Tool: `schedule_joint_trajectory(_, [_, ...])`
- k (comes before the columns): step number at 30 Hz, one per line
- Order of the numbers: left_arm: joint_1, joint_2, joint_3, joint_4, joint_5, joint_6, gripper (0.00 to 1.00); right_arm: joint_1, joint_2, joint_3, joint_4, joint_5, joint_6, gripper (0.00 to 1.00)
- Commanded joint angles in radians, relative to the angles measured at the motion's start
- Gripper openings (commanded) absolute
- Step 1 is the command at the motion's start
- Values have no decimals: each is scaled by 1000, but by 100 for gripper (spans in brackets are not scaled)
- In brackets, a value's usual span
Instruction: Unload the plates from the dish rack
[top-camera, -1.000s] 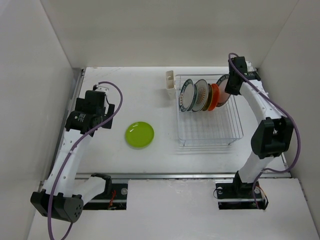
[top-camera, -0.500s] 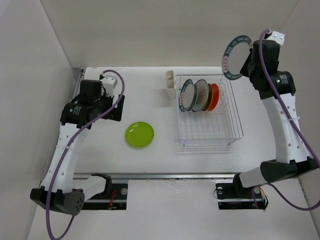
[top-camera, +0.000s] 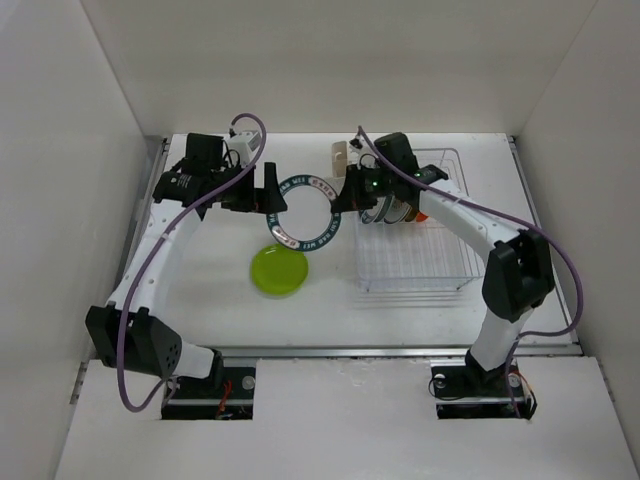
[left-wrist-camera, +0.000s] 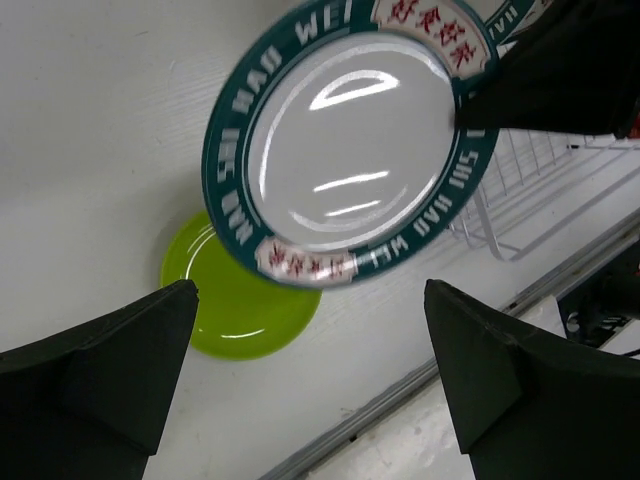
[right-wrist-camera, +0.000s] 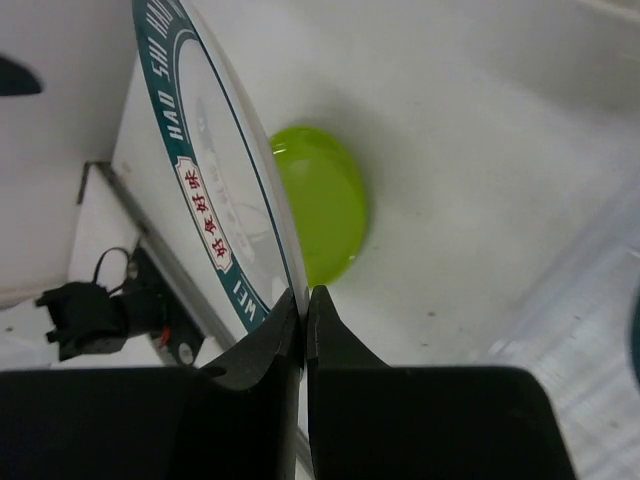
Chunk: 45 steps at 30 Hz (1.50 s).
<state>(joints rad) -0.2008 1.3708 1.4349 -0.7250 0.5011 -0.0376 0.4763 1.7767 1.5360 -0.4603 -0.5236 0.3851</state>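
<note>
Swung across from above the dish rack (top-camera: 420, 262), the teal-rimmed plate (top-camera: 308, 212) now hangs tilted over the counter (top-camera: 230, 300) middle, partly above a lime plate (top-camera: 278, 272), its rim pinched by the right gripper (right-wrist-camera: 303, 300). Left gripper (top-camera: 270, 195) fingers gape just beside it. Right arm (top-camera: 470, 225) hides most racked plates (top-camera: 388, 210). Rim lettering reads "HAO", "WEI".

1. On the teal-rimmed plate (top-camera: 305, 213) you see a white centre, with white letters and red characters on white panels around the rim.
2. The lime-green plate (top-camera: 279, 270) is plain.
</note>
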Motion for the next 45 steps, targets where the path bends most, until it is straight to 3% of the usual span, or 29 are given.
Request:
schedule_joint_trajectory(1, [12, 22, 12, 72, 19, -9, 95, 18, -31, 44, 216, -187, 37, 0])
schedule_joint_trajectory(7, [34, 43, -36, 91, -113, 27, 87, 51, 3, 26, 272, -214, 69, 0])
schedule_joint_trajectory(10, [84, 43, -71, 111, -98, 27, 82, 51, 21, 15, 281, -236, 69, 0])
schedule_joint_trajectory(16, [95, 54, -71, 73, 104, 50, 47, 61, 44, -4, 331, -292, 87, 0])
schedule_joint_trajectory(18, [95, 54, -71, 64, 138, 50, 27, 70, 53, -4, 341, -306, 87, 0])
schedule_joint_trajectory(19, [95, 54, -71, 64, 148, 50, 4, 70, 65, 6, 341, -317, 87, 0])
schedule_joint_trajectory(20, [95, 54, -71, 50, 157, 39, 0, 70, 66, 6, 341, -317, 87, 0])
schedule_joint_trajectory(25, [142, 63, -71, 27, 250, 25, 0, 70, 84, 6, 327, -289, 87, 0])
schedule_joint_trajectory(28, [196, 73, -59, 18, 281, -8, 0, 70, 84, 38, 290, -256, 87, 34])
schedule_joint_trajectory(29, [222, 85, -47, 9, 281, -21, 0, 70, 84, 48, 263, -216, 78, 65])
schedule_joint_trajectory(32, [265, 96, -34, -5, 281, -21, 0, 70, 40, 110, 165, -107, 54, 95])
schedule_joint_trajectory(33, [282, 96, -34, 4, 281, -30, 0, 70, 29, 130, 132, -57, 45, 100])
schedule_joint_trajectory(41, [457, 212, -34, 122, 263, -136, 0, 6, -106, 291, -124, 411, 38, 100])
schedule_joint_trajectory(45, [515, 351, -2, 131, 194, -136, 0, -114, -151, 320, -314, 669, 81, 100])
